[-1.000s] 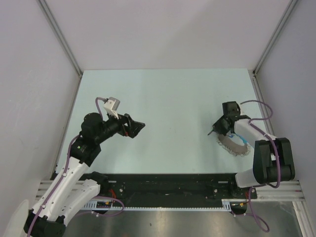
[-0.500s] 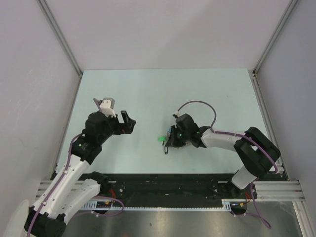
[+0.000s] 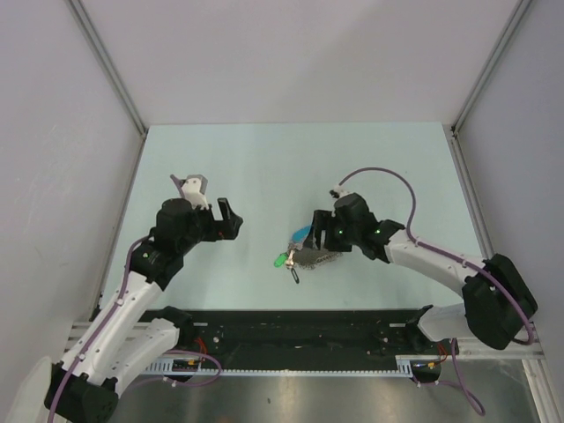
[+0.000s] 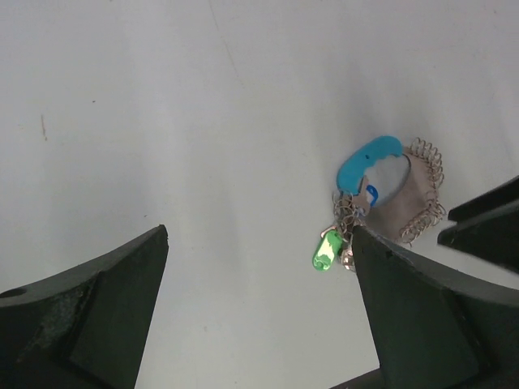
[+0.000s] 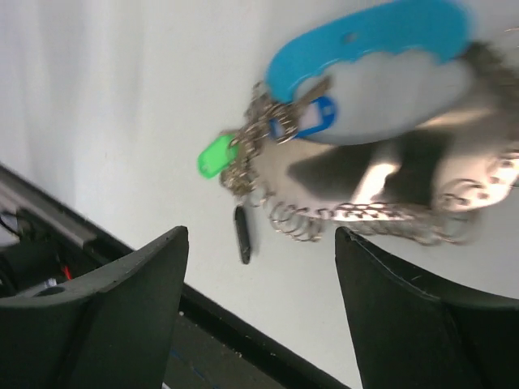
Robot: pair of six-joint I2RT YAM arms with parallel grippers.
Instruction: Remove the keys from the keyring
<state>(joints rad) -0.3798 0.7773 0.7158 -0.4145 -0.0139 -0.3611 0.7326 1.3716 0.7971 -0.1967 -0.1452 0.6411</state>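
Silvery metal in a small tangled bunch: these are the keys (image 5: 243, 150). You find them lying flat on the pale table (image 3: 264, 159), a little to the right of the middle in the top view. A curved blue plastic piece (image 5: 373, 40) lies at the far side of the bunch, and a green tag (image 5: 215, 156) sticks out on the side towards the left arm. The keyring (image 5: 251, 190) is somewhere among the thin loops of this knot. It is too small and too blurred for you to separate it from the rest. A grey flat piece (image 5: 389, 174) edged with wire coils (image 5: 365, 212) lies touching the bunch, and a small dark object (image 5: 242, 233) rests on the table just beside it, on the near side.

Your right gripper (image 3: 319, 233) is just beside the bunch. In its wrist view both fingers stand well apart and the small dark object and the ends of some wire coils show at the tip of the gap. The keys lie ahead of the fingertips, not between them, so nothing is held.

Your left gripper (image 3: 227, 220) stands to the left, well apart from the keys, with its jaws spread wide and empty. In its own wrist view the bunch appears far ahead and to the right — close to the edge of one finger (image 4: 422, 316) in the picture, but not touching it.
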